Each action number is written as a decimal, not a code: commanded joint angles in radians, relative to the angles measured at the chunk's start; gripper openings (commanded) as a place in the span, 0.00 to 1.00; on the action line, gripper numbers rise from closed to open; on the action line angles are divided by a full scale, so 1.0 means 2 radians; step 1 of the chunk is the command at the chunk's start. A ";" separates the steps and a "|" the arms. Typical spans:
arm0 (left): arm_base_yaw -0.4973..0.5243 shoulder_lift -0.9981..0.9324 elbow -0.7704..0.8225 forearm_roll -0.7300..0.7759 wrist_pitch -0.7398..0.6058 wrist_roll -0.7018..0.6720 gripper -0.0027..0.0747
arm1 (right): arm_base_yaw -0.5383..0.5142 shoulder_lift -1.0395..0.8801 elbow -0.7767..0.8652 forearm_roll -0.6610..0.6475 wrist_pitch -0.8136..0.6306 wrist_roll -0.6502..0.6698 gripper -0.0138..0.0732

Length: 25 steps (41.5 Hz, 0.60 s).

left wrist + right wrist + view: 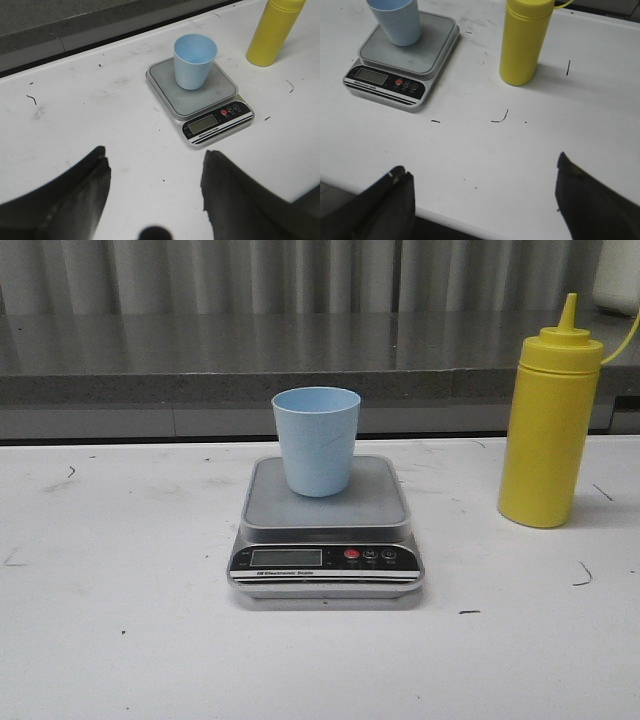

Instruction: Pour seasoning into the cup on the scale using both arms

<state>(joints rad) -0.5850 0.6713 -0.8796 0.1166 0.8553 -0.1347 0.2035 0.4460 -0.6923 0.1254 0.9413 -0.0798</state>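
A light blue cup (316, 440) stands upright on the steel platform of the silver-grey scale (270, 502) at the table's middle. The tall yellow seasoning bottle (550, 425) stands upright on the table to the right of the scale, apart from it. Neither arm shows in the front view. In the left wrist view my left gripper (154, 156) is open over bare table, well short of the scale (175, 100) and cup (194, 62). In the right wrist view my right gripper (482, 170) is open near the table's front edge, away from the bottle (522, 42).
A grey stone ledge (200, 365) runs along the back of the white table (120, 570), with a corrugated wall behind it. Small dark marks dot the tabletop. The table's front edge (450, 220) lies under the right gripper.
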 commanded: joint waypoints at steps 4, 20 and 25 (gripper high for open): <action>-0.003 -0.001 -0.012 0.000 -0.033 -0.005 0.55 | 0.001 0.003 -0.016 0.005 -0.035 -0.005 0.84; -0.003 -0.001 -0.012 -0.002 -0.033 -0.005 0.39 | 0.001 0.003 -0.016 0.005 -0.040 -0.005 0.11; -0.003 -0.001 -0.012 -0.002 -0.033 -0.005 0.13 | 0.001 0.003 -0.016 0.005 -0.038 -0.005 0.02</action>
<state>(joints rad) -0.5850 0.6713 -0.8796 0.1149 0.8553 -0.1347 0.2035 0.4460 -0.6923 0.1274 0.9333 -0.0798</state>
